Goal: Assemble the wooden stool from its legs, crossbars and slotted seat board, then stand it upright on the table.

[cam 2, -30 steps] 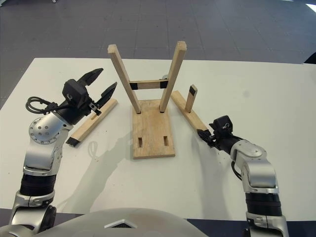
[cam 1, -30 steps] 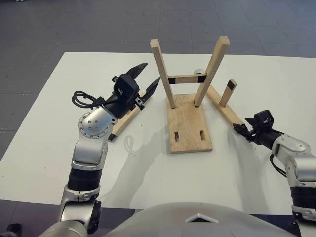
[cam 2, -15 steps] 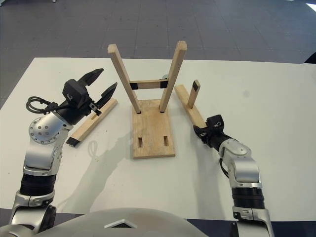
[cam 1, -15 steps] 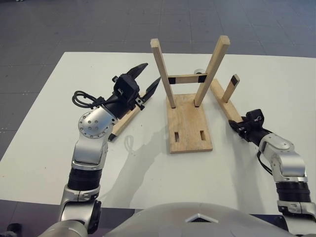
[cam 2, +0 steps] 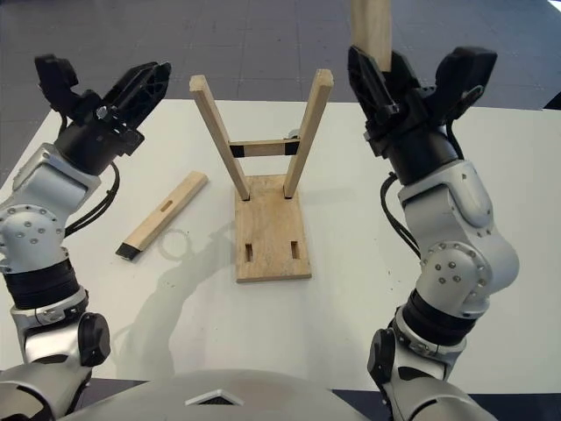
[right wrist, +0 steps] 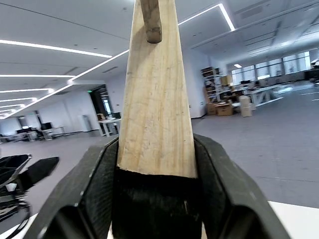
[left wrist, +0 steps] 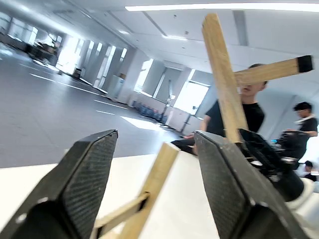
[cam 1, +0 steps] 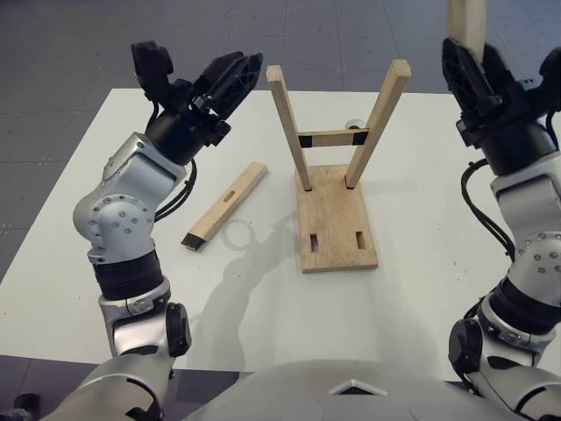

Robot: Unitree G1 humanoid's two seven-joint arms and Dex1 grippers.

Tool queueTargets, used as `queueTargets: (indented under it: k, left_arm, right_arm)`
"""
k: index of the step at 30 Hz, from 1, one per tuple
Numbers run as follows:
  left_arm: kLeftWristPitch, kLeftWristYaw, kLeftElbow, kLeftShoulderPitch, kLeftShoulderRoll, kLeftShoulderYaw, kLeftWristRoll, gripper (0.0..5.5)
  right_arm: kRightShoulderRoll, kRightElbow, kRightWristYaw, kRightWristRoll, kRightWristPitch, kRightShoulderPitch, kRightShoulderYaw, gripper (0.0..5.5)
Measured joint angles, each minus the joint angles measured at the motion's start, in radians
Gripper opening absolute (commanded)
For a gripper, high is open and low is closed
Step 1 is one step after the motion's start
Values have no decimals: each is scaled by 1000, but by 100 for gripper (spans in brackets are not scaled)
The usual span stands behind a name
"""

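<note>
The slotted seat board [cam 1: 333, 230] lies flat at mid-table. Two legs [cam 1: 289, 127] joined by a crossbar [cam 1: 331, 139] stand in its far slots. A loose slotted leg [cam 1: 224, 214] lies on the table left of the board. My right gripper [cam 1: 500, 66] is raised high at the right, shut on another wooden leg [right wrist: 157, 99] that points upward, with a short crossbar [right wrist: 151, 20] sticking out about midway along it. My left gripper [cam 1: 230, 74] hangs open and holds nothing, high above the table's far left, facing the standing legs [left wrist: 154, 184].
The white table [cam 1: 96, 254] ends in dark floor on all sides. A small round object [cam 1: 353, 124] lies behind the standing legs. Bare tabletop stretches to the right of the seat board and along the near edge.
My right gripper has lifted the leg with its short crossbar off the table beside the seat board and raised it high. My left arm rose from over the loose leg.
</note>
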Motion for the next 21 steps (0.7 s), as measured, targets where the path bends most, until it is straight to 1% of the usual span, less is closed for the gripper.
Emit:
queueTargets:
  k: [2, 4, 5, 7, 11, 12, 16, 21]
  left_arm:
    - [94, 53, 19, -36, 31, 12, -216, 357]
    - [147, 123, 43, -82, 62, 10, -413, 386]
    - [154, 152, 51, -98, 75, 3, -488, 400]
    - [159, 189, 58, -99, 91, -19, -562, 423]
    - [161, 247, 55, -99, 99, -79, -648, 485]
    - [152, 251, 52, -99, 99, -81, -657, 491]
    - [134, 240, 34, -98, 98, -100, -659, 491]
    - [119, 214, 32, -96, 105, -106, -683, 491]
  right_arm:
    - [-16, 22, 22, 116, 54, -27, 3, 203]
    - [-37, 64, 58, 261, 107, -54, 17, 203]
    - [-37, 86, 72, 330, 124, -59, 28, 203]
    - [-35, 119, 80, 404, 135, -59, 45, 203]
    - [-42, 157, 144, 531, 154, -58, 100, 203]
    - [-51, 158, 162, 536, 161, -54, 118, 203]
    - [-54, 154, 181, 554, 160, -10, 169, 203]
    - [-60, 129, 192, 573, 158, 33, 206, 203]
